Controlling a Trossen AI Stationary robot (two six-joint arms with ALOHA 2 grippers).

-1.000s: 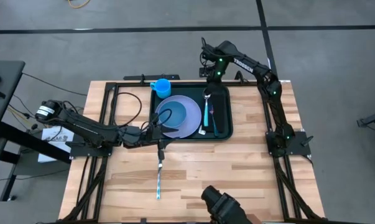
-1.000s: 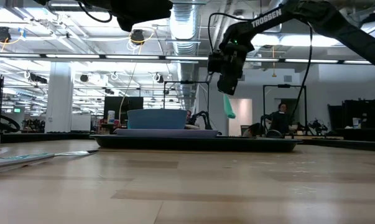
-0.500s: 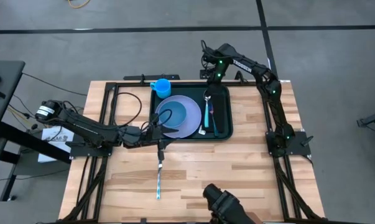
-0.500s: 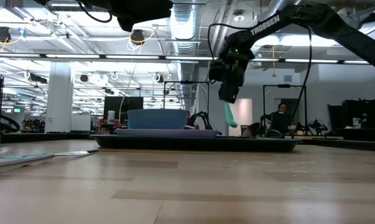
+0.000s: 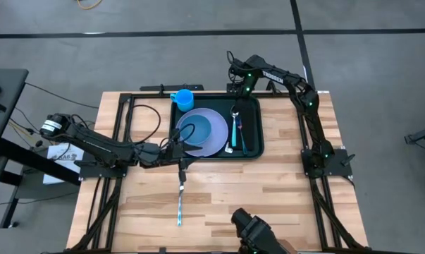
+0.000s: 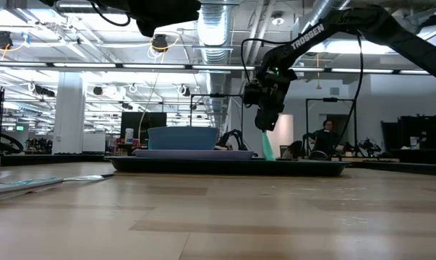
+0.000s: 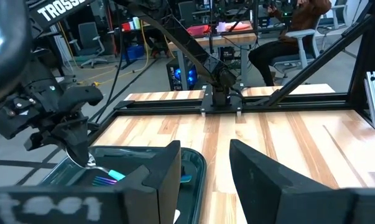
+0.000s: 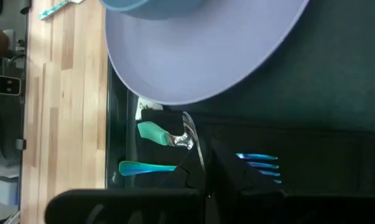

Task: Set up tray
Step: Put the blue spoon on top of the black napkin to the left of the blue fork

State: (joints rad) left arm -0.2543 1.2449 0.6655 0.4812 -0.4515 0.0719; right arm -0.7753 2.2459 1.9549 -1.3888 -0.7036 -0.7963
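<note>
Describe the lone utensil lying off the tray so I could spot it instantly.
Start at the dark green tray at the far middle of the wooden table. Look nearer, on the bare wood below the left hand: a slim utensil with a blue handle lies there alone, while the other cutlery sits inside the tray.

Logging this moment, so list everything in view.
tray: one, dark green, mid-table
plate: one, lavender, on tray
bowl: one, blue, on plate
cup: one, blue, at the tray's far corner
napkin: one, black, on tray beside plate
fork: one, blue, on napkin
spoon: one, teal handle, held above napkin
utensil: one, bluish, on bare table
left gripper: open, empty, near plate
right gripper: gripping spoon
</note>
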